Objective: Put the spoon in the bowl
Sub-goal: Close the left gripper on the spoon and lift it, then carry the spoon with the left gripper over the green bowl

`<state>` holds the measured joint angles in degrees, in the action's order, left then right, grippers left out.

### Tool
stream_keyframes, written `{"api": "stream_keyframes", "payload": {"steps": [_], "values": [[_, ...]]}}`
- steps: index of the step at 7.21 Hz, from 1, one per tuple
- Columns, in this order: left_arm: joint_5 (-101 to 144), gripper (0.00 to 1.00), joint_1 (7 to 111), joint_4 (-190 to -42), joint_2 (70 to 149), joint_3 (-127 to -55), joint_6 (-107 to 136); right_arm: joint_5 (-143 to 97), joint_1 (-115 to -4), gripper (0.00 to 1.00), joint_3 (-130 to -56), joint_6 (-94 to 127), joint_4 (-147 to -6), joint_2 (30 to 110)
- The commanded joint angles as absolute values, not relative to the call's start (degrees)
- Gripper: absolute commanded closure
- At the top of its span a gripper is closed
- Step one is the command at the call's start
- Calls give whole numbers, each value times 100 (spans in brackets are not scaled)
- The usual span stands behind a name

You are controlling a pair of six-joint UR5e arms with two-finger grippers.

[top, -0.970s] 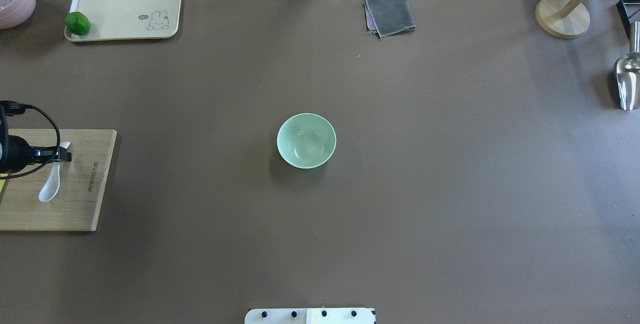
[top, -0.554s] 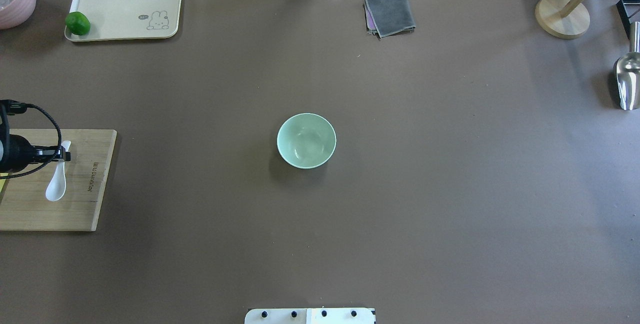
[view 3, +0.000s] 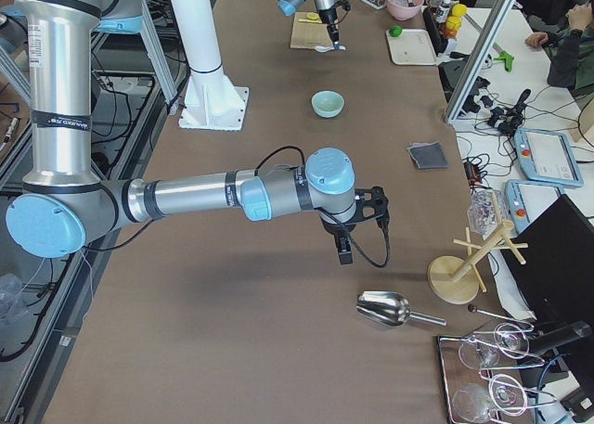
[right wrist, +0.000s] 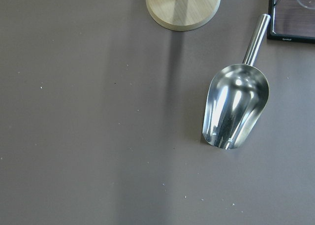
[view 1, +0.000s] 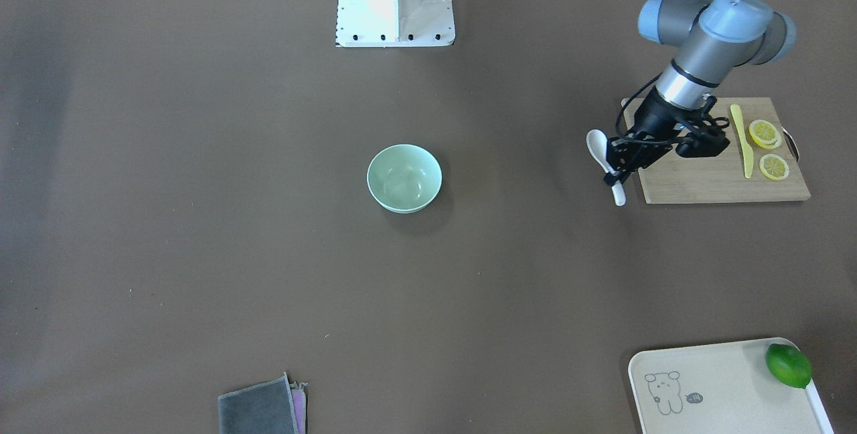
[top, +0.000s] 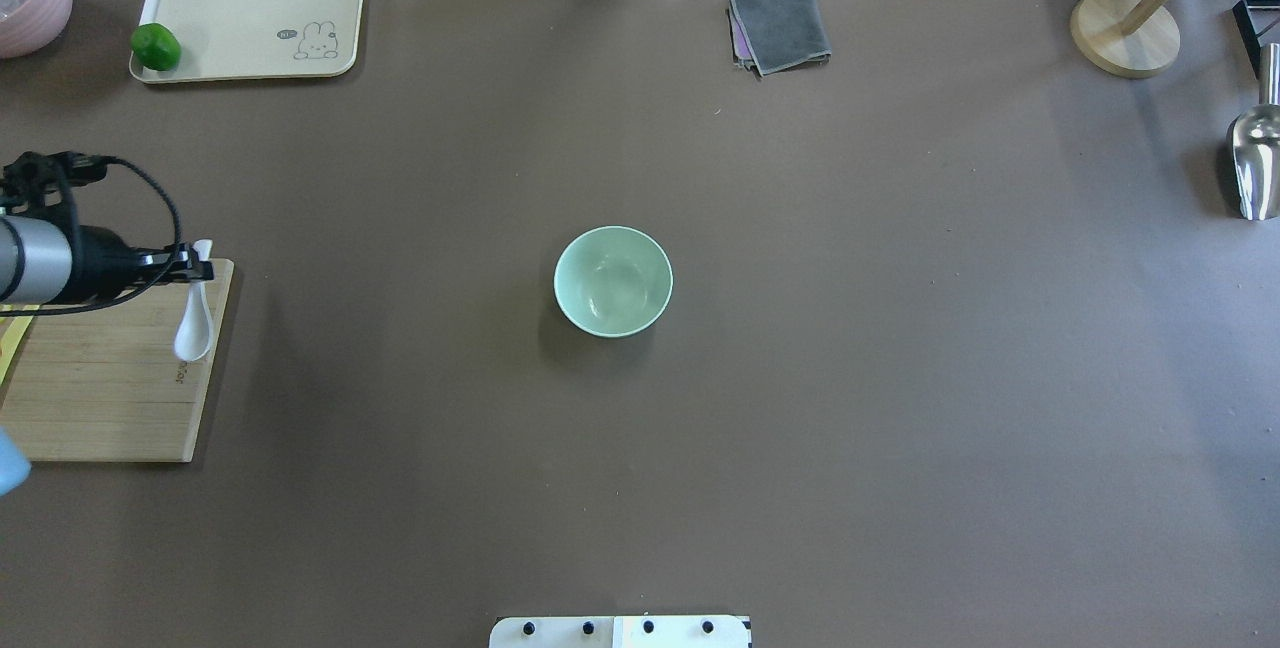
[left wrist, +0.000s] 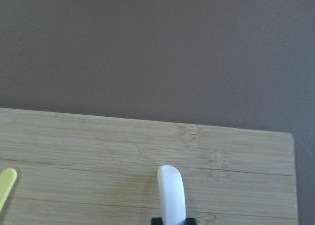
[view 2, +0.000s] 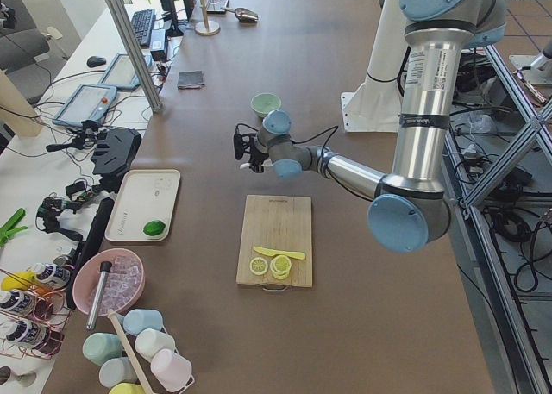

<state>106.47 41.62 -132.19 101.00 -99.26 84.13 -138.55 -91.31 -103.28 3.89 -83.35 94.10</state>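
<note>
One spoon [top: 192, 334] is gripped by its handle in the closed left jaws and held above the edge of the cutting board [top: 100, 398] on the bowl's side, scoop end toward the robot. The mint-green bowl [top: 612, 281] is seen upright at the middle of the worktop [top: 900, 378], well apart from the spoon. Farther off, a metal scoop [right wrist: 236, 107] lies below the right jaws, whose state cannot be told; a lime [top: 155, 46] is set on a tray [top: 250, 18].

One spoon [view 1: 595, 144], one bowl [view 1: 404, 177], one knife [view 1: 740, 139], one lime [view 1: 788, 365].
</note>
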Motion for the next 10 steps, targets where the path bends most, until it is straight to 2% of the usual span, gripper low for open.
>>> {"api": "stream_keyframes", "payload": {"steps": [1, 3, 5, 6, 7, 8, 9, 10], "values": [[9830, 100, 3282, -12125, 11604, -9757, 9322, -13843, -9184, 0, -10336, 395, -8332, 9527], [9624, 100, 3120, -11962, 12416, -9257, 9745, -13843, -9185, 0, -10336, 413, -8332, 9536], [9170, 100, 2876, -11953, 12620, -9149, 9808, -13843, -9185, 0, -10336, 422, -8332, 9536], [9002, 31, 2804, -11962, 12621, -9141, 9774, -13843, -9185, 0, -10336, 431, -8332, 9536], [8922, 2, 2804, -11953, 12586, -9149, 9669, -13843, -9185, 0, -10336, 431, -8332, 9527], [8938, 2, 2847, -11936, 12473, -9263, 9485, -13843, -9185, 0, -10327, 422, -8332, 9536], [8999, 2, 2882, -11622, 12098, -9690, 8848, -13843, -9185, 0, -10327, 422, -8332, 9545], [9226, 2, 3048, -10940, 11659, -10451, 8094, -13843, -9185, 0, -10318, 387, -8323, 9623]]}}
